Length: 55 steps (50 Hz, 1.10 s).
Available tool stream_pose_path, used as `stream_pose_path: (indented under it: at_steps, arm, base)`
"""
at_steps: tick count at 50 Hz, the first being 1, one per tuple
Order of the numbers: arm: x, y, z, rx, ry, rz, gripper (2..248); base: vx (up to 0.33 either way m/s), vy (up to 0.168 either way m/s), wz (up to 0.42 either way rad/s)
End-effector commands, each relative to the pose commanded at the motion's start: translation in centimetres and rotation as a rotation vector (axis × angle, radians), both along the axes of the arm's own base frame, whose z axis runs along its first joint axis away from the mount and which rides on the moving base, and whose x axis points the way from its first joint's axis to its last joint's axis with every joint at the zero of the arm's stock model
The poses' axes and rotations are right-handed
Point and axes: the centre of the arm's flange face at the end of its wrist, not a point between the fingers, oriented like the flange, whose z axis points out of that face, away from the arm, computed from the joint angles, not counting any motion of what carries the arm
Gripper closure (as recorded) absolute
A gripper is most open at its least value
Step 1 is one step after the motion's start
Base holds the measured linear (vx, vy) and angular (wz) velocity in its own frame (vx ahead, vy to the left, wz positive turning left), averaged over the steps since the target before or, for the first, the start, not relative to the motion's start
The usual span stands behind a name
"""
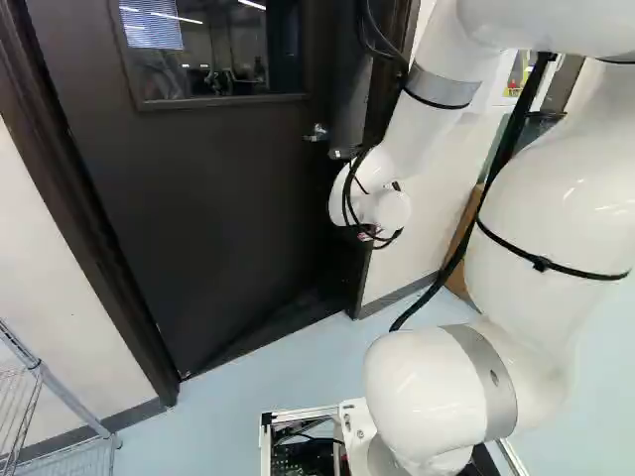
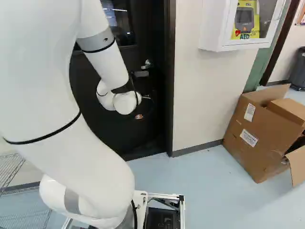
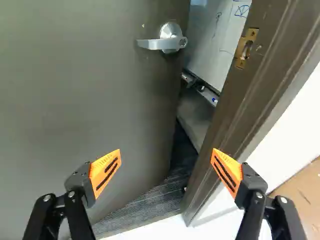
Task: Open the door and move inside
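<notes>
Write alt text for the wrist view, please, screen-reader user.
A dark door stands ajar, its silver lever handle ahead of the open, orange-padded gripper and untouched by it. Through the gap beside the door frame, a whiteboard with drawn lines shows.

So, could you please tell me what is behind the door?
Past the partly open door, the gap shows a whiteboard, its tray and dark ribbed matting. The door and frame hide the rest; the window shows lights, possibly reflections.
</notes>
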Motion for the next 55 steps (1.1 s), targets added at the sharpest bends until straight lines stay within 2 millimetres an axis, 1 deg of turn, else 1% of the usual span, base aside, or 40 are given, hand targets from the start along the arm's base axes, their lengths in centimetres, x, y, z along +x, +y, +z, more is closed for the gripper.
stream_pose_path:
  at_steps: [32,39,55]
  arm:
    - [-6.5,-0.7,-0.4,0.028,0.004,-0.075,3]
    - [-7.0,-0.9,-0.4,0.028,0.002,-0.082,3]
    - [-7.1,-1.0,-0.4,0.028,0.002,-0.084,3]
  base:
    - [0.000,0.000,0.000]
    - [0.000,0.000,0.000]
    - [0.000,0.000,0.000]
